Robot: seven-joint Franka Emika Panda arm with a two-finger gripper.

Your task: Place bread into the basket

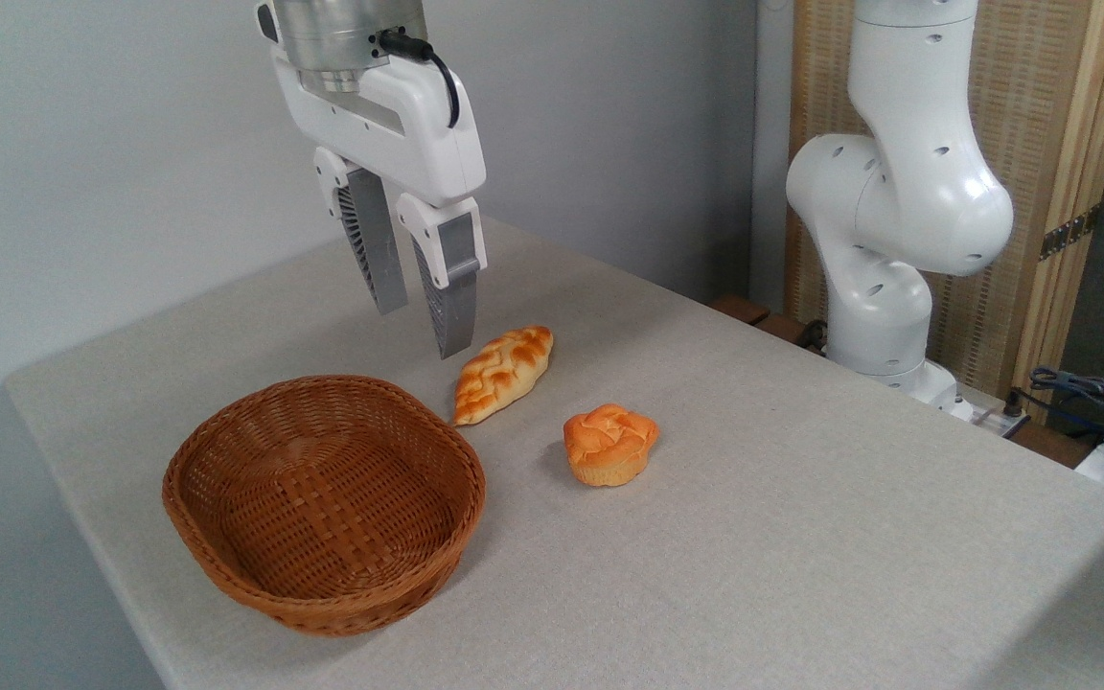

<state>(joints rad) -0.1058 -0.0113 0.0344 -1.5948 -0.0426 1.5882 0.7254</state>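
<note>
Currently our gripper (423,331) hangs fully open and empty; the small round orange-golden bun (609,444) sits rightward, nearer the counter's front edge.

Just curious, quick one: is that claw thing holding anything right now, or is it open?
Gripper: open, holding nothing, up above the table.
</note>
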